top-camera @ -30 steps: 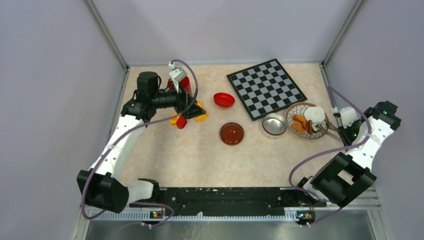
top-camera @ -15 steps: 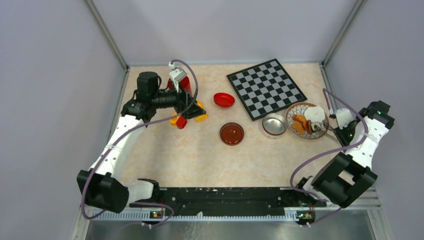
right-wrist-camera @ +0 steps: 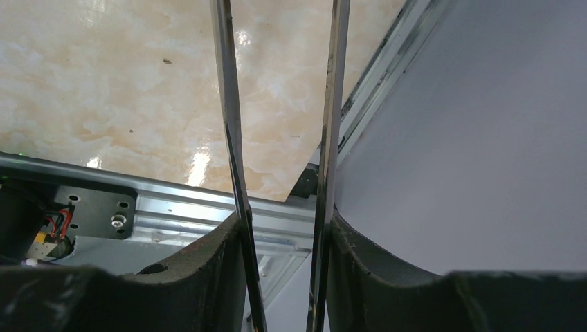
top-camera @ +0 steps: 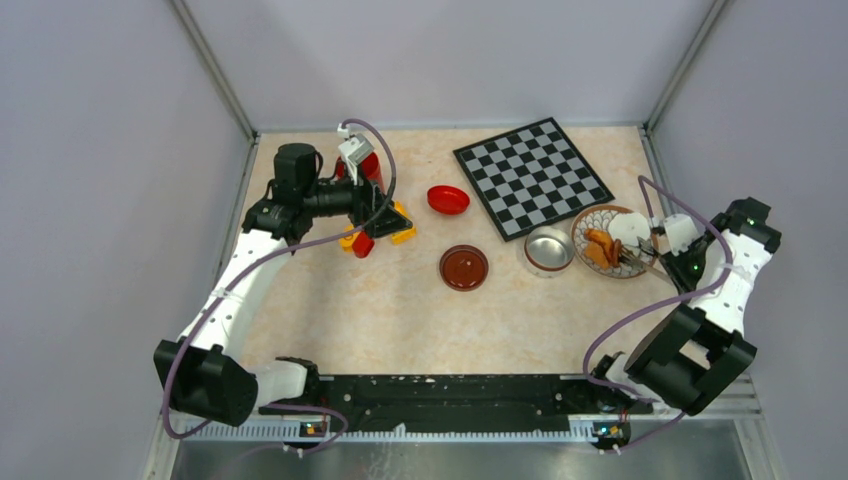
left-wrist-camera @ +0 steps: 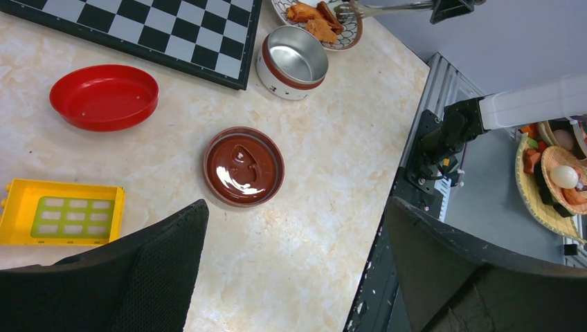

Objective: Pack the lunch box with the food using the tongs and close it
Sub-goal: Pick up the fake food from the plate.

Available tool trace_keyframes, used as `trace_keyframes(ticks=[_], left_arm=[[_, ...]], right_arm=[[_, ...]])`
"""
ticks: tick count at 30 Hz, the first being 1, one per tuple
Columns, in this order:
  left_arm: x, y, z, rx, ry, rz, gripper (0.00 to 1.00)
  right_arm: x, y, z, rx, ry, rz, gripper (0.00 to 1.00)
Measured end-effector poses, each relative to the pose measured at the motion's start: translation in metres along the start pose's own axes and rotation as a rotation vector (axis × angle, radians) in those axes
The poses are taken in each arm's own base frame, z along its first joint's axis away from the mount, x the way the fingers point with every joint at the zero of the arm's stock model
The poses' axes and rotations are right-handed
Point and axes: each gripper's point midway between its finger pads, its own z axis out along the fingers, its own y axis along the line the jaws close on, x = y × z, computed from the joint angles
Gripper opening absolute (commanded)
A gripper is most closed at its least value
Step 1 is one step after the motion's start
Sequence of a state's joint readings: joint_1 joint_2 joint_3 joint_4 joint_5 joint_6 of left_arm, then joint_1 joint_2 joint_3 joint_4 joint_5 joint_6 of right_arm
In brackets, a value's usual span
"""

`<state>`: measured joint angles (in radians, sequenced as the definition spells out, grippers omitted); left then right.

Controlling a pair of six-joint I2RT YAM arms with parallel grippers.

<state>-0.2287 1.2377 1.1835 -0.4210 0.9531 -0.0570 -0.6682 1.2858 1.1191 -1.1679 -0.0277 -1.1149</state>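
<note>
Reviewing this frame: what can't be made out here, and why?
Tips of the tongs: right wrist view, cut off by the top edge.
Whether they grip any food: top view, too small.
Plate: left wrist view, far part cut off by the top edge.
Toy blocks: top view, partly hidden under the left gripper.

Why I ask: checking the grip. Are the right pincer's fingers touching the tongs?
Touching. The right wrist view shows the right pincer closed on the tongs, each metal arm lying flush against a finger's inner face.
</note>
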Motion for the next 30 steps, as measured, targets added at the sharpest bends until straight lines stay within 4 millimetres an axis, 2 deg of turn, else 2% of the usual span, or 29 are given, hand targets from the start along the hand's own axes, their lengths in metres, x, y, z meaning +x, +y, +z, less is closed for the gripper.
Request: trace_keyframes(ticks=[19,25,30], left_arm=[[0.0,0.0,0.0,0.0,0.0,-0.001,0.99],[0.0,0.0,0.0,0.004,0.001,-0.003,0.99],[0.001,-0.001,0.001,0.011,0.002,-0.012,0.99]], right_arm=[[0.012,-0.003,0.009,-0.029,0.079,-0.051,0.4],[0.012,-0.004,0.012,-0.041,0.088,-0.063,0.38],[0.006,-0.007,0.012,-0.039,0.083,-0.077,0.28]])
